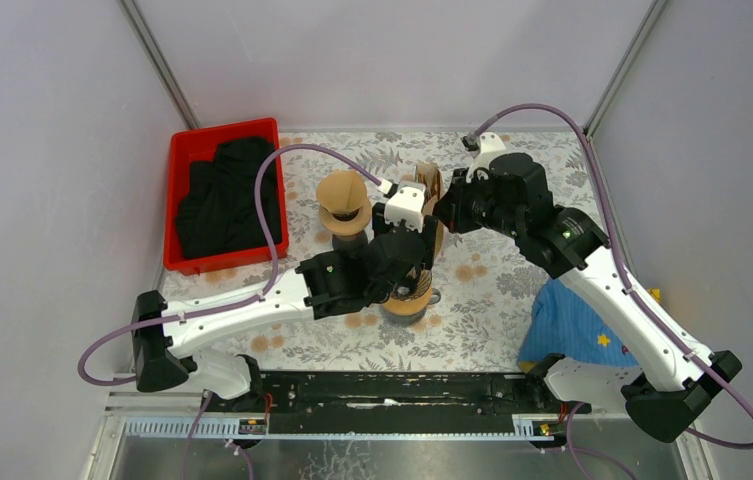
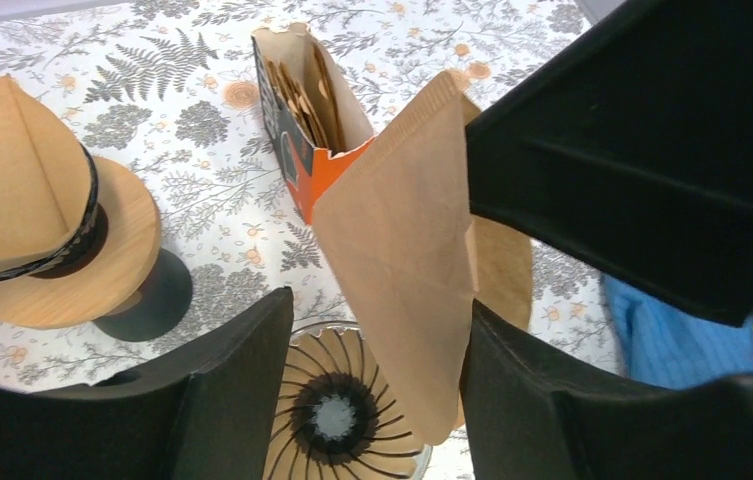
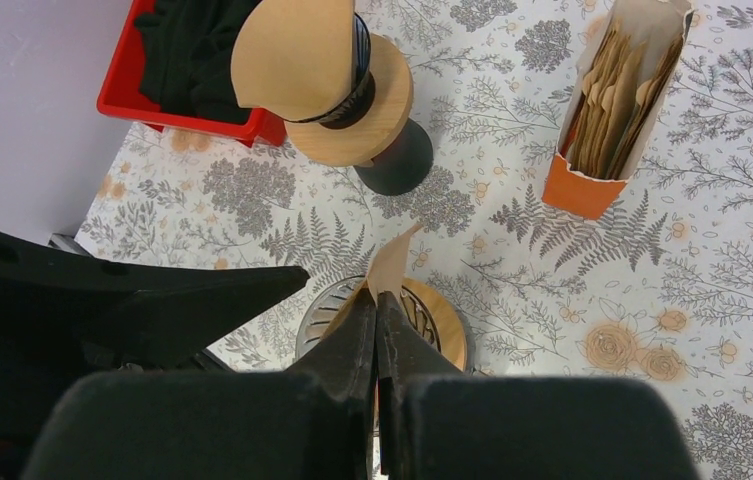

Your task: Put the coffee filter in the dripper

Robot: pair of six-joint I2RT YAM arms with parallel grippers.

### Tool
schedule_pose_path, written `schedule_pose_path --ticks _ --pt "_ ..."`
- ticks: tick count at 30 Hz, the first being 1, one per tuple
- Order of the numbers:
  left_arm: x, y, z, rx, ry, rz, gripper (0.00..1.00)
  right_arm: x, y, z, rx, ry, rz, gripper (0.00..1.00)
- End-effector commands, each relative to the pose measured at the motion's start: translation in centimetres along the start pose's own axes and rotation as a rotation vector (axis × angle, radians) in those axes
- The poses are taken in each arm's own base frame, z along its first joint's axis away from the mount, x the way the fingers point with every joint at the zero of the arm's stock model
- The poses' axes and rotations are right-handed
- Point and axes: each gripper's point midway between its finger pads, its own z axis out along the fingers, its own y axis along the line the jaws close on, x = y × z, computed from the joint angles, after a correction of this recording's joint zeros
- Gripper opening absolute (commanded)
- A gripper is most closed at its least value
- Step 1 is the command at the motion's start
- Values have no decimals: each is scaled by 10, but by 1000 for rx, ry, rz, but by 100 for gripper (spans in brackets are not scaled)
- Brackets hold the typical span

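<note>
Right gripper (image 3: 377, 318) clenched on edge of brown paper coffee filter (image 2: 402, 270). Filter hangs upright, long axis vertical, lower end over ribbed cone dripper on wooden collar (image 2: 332, 415); contact unclear. Left gripper (image 2: 380, 300) released, jaws straddling filter, one touching its edge. Left wrist view shows filter above dripper mouth; top view hides this under arms. Orange filter carton (image 2: 302, 150) behind, on floral table (image 2: 182, 60).

Red bin (image 1: 222, 129) holding black cloth (image 1: 220, 195), far left; blue starred cloth (image 1: 574, 322) near right; floral tablecloth (image 1: 497, 300).
</note>
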Motion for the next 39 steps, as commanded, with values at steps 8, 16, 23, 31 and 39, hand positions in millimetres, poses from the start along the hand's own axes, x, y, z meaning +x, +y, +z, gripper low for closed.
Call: schedule_pose_path --ticks 8,16,23,31,39 --pt "-11 17 -17 -45 -9 -12 43 -10 20 -14 -74 -5 -12 0" --pt "-8 14 -24 -8 22 -38 15 -2 21 -13 -79 29 -10 3" --pt "-4 15 -29 -17 54 -96 7 8 22 -10 -64 66 -2 13" --pt "-4 19 -32 -35 76 -190 0 22 24 -6 -38 86 -14 32" --pt "7 21 -26 -55 142 -232 0 43 29 4 19 120 -41 38"
